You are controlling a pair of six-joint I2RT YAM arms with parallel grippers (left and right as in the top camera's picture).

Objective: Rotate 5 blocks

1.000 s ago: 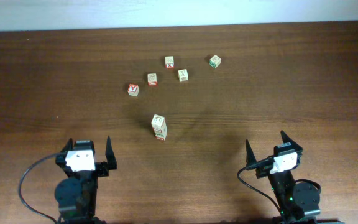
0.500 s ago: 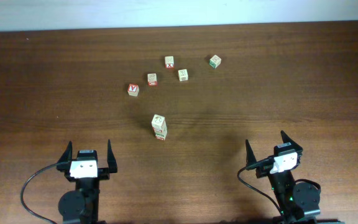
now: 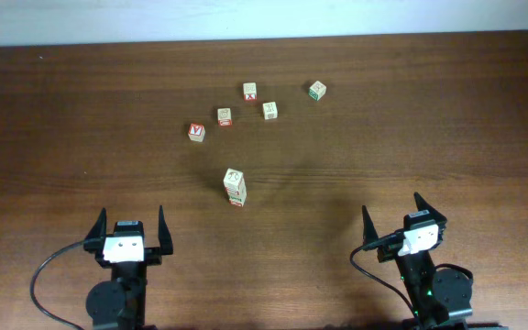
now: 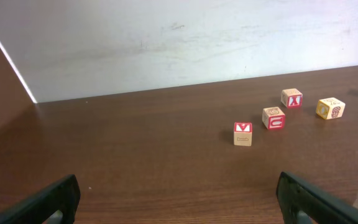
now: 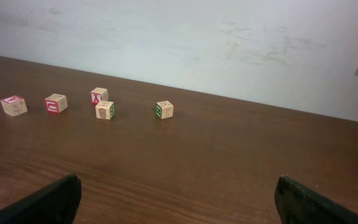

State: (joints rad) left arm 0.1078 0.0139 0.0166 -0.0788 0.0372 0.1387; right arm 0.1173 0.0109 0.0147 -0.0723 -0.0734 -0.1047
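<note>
Dark wooden table (image 3: 429, 137), pale printed blocks (image 3: 269, 110)

A white V marks one red-faced cube (image 4: 243, 133), a white X another.

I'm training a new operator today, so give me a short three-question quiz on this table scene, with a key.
1. True or false: the left gripper holds a block.
2. How many blocks lie singly on the table, apart from the stack?
3. The rightmost block has print in which colour? A: red. B: green. C: blue.
Key: 1 false, its jaws stand open and empty. 2 five. 3 B.
</note>
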